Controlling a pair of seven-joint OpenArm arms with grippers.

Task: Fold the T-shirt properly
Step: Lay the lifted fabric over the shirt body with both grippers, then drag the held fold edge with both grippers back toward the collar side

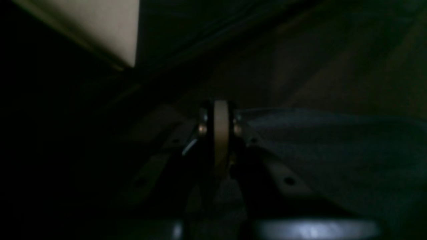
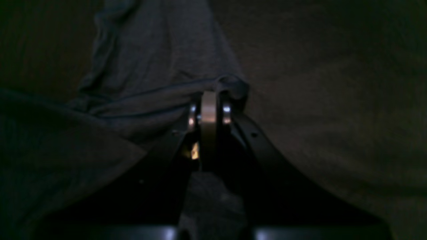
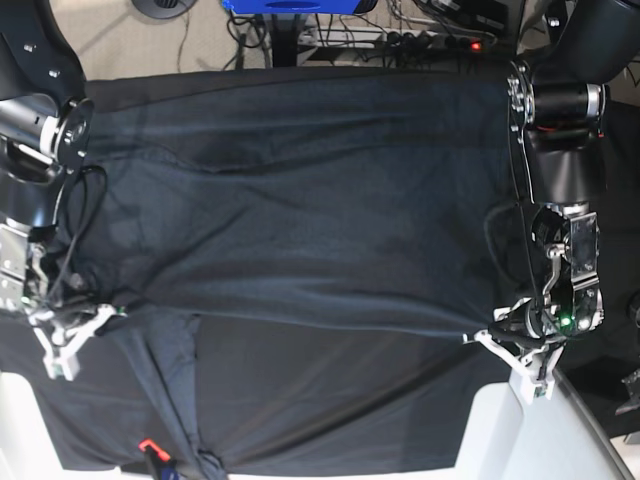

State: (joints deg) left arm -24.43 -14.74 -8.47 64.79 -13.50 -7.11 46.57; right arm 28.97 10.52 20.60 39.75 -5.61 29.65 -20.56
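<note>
Both wrist views are very dim, grainy and soft, with corners sinking to black. The base view is evenly, brightly lit from above, sharp, with only faint shadows.

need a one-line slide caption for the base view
Both pincers, left and right, pinch the dark T-shirt, stretching its near edge.

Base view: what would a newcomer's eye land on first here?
The dark grey T-shirt stretched wide across the black-covered table, its near edge pulled taut between both arms. The right gripper pinches it at the picture's left, the left gripper at the picture's right, one sleeve hanging below.
</note>
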